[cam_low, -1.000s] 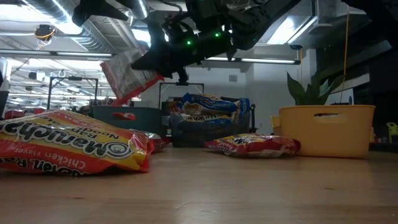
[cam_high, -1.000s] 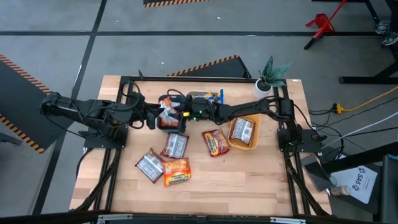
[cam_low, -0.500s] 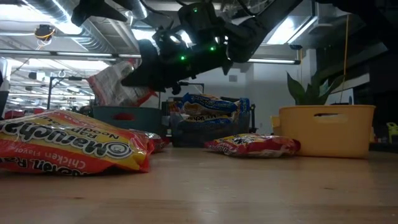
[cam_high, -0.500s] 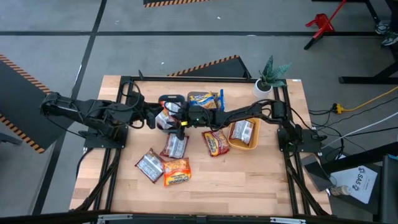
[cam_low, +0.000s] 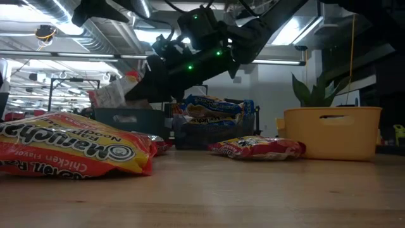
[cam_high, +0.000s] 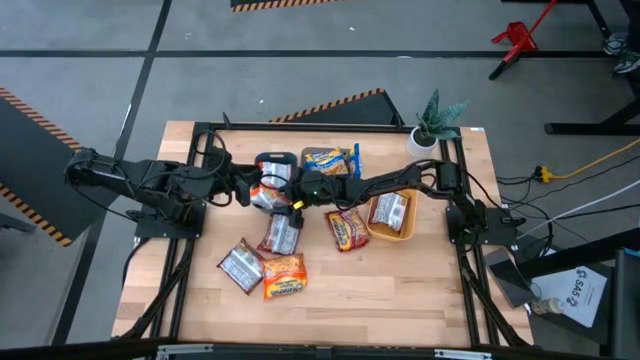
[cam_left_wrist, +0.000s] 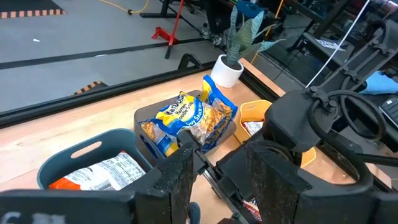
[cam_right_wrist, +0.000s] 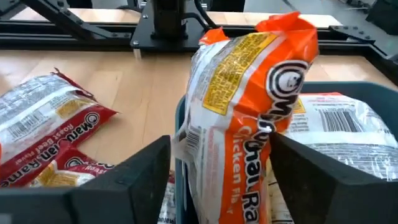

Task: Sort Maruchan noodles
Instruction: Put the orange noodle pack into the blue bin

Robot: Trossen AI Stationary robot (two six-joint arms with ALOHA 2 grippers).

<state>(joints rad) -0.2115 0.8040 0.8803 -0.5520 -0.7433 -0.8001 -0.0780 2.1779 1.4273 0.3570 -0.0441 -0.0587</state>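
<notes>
My right gripper [cam_right_wrist: 227, 186] reaches in from the table's right and is opening to let go of an orange Maruchan chicken packet [cam_right_wrist: 249, 106] over the teal tray [cam_high: 272, 165]. The packet also shows in the high view [cam_high: 264, 191] and the low view [cam_low: 114, 94]. The teal tray holds a silvery-white packet [cam_right_wrist: 339, 121]. My left gripper [cam_left_wrist: 217, 180] is open and empty just left of the teal tray, facing the right arm. Several packets lie flat on the table: two silvery ones [cam_high: 282, 233] [cam_high: 241, 265], an orange one [cam_high: 284, 276] and a red one [cam_high: 347, 228]. My right gripper has the orange packet loosely between its two fingers, one on each long side edge [cam_right_wrist: 186, 158], at the packet's lower half. The fingers come slanting down from the table's right. The packet stands on end, and its lower part is behind the teal tray's wall [cam_low: 123, 120] in the low view.
A grey tray [cam_high: 330, 160] with yellow-and-blue packets stands right of the teal tray. An orange tray [cam_high: 405, 232] at the right holds a silvery packet [cam_high: 390, 211]. A potted plant [cam_high: 432, 125] stands at the far right corner. Bare wood lies along the near edge.
My right gripper has gone down and toward the table's left with the orange packet. The packet hung clear above the teal tray before; it now stands lower, its bottom end behind the tray's wall.
</notes>
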